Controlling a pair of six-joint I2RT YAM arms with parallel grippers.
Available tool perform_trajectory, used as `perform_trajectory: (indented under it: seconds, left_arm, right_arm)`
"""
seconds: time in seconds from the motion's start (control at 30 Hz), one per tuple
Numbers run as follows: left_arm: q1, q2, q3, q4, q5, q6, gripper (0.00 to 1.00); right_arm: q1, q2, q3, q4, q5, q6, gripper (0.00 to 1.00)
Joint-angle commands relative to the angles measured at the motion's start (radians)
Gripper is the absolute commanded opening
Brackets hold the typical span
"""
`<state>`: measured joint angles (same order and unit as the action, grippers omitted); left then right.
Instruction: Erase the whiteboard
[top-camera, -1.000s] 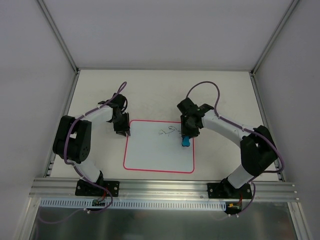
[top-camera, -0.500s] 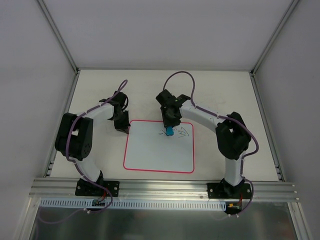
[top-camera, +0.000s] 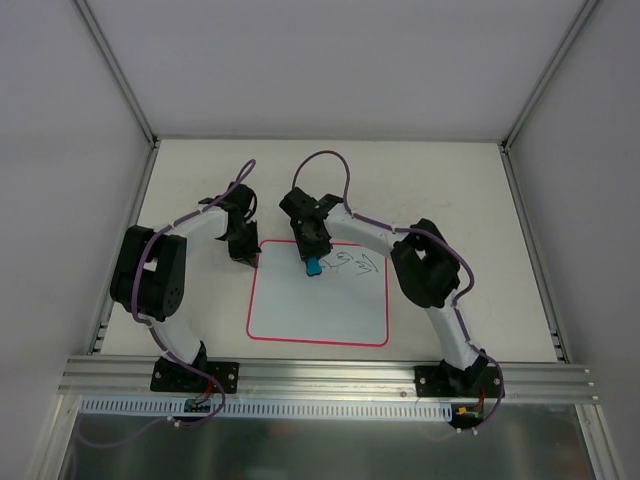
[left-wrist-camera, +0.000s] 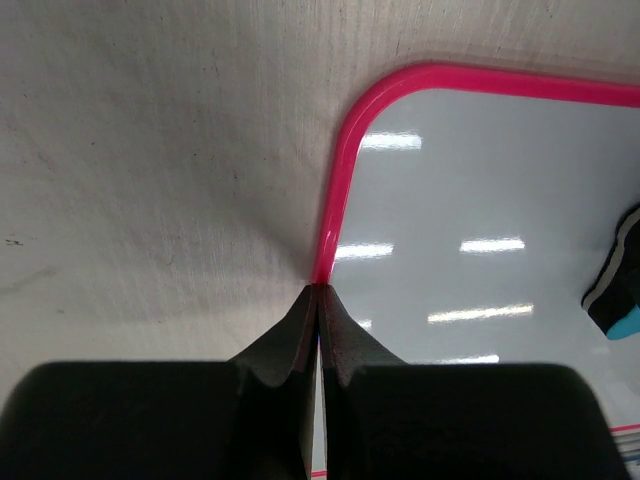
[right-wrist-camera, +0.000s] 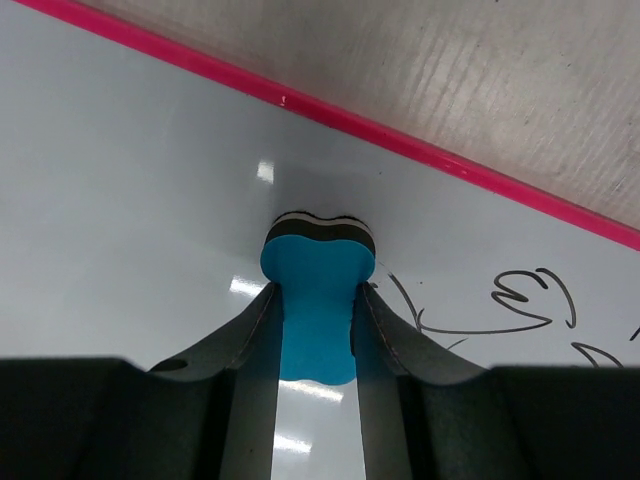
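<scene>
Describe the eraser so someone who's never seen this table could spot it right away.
Find the pink-bordered whiteboard lying flat between the two arms. Near its far edge, just left of the dark scribbles, the right gripper pinches a small block. It is the only bright blue thing there, with a dark pad against the board.

No legible text, label, brand or number in any view. Only marks: dark marker scribbles (right-wrist-camera: 520, 300) on the whiteboard (top-camera: 318, 310), along its strip nearest the desk's (top-camera: 450, 180) far edge. Loops and strokes, not readable as letters or digits.
</scene>
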<state>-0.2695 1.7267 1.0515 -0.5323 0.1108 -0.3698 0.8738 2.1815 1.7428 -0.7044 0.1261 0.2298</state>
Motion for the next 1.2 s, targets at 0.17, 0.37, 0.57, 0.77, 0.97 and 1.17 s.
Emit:
perform_trajectory:
  seconds: [0.17, 0.37, 0.57, 0.77, 0.97, 1.17]
  left_arm:
    - [-0.010, 0.020, -0.015, -0.023, -0.065, 0.019, 0.00]
    - [-0.011, 0.034, -0.016, -0.032, -0.092, 0.020, 0.00]
    - [-0.011, 0.051, -0.010, -0.044, -0.097, 0.019, 0.00]
    - [-0.013, 0.056, -0.007, -0.046, -0.086, 0.019, 0.00]
    - [-0.017, 0.054, -0.004, -0.047, -0.076, 0.019, 0.00]
    - [-0.031, 0.053, -0.002, -0.046, -0.076, 0.019, 0.00]
  right_arm:
    - [-0.007, 0.034, 0.035, -0.065, 0.064, 0.040, 0.00]
    - [-0.079, -0.057, -0.124, -0.086, 0.102, 0.080, 0.00]
    - [-0.222, -0.215, -0.356, -0.084, 0.155, 0.092, 0.00]
    - [-0.320, -0.298, -0.486, -0.050, 0.130, 0.072, 0.00]
    - [-0.299, -0.263, -0.430, -0.035, 0.055, 0.056, 0.00]
    - [-0.150, -0.168, -0.290, 0.000, -0.038, 0.039, 0.00]
